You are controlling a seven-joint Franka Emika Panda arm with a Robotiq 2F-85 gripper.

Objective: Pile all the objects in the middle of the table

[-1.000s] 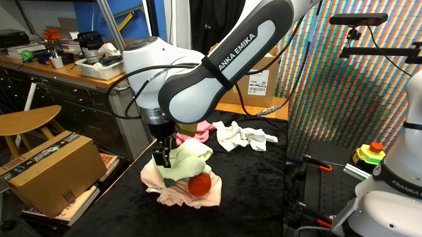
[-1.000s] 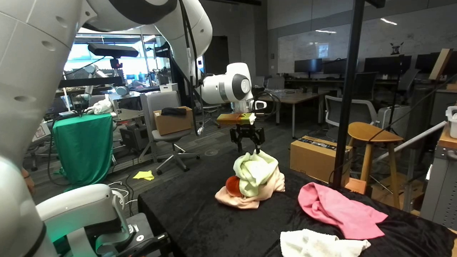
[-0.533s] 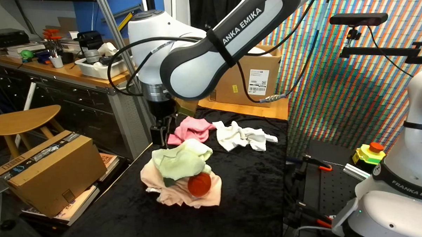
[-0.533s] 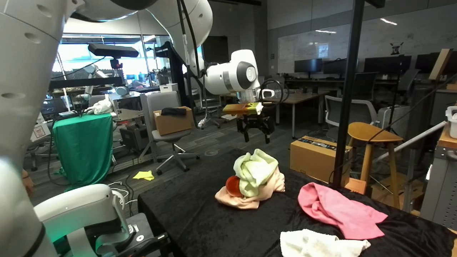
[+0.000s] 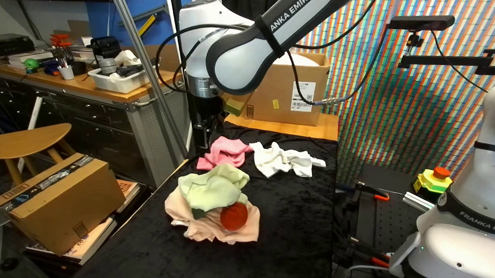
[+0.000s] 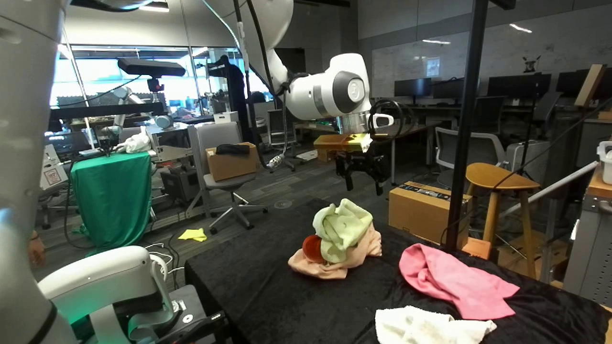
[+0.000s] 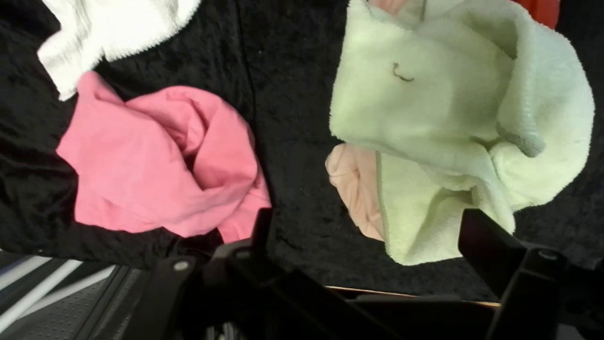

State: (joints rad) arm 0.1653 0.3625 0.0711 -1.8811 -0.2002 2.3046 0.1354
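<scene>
The fingers (image 7: 490, 251) stand empty, spread wide, clear of the black-topped desk (image 5: 292, 236). On it, a pale green towel (image 5: 214, 189) and round red object (image 5: 233, 217) rest on a peach cloth (image 5: 208, 228); a pink cloth (image 6: 454, 282) and white towel (image 6: 425, 328) lie outside this pile.

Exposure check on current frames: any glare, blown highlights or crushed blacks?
In an exterior view, windows washed out, glare on the whiteboard; wrist view, white cloth looks nearly clipped, gripper almost silhouetted; both exterior views, black tabletop very dark, creases faint.
</scene>
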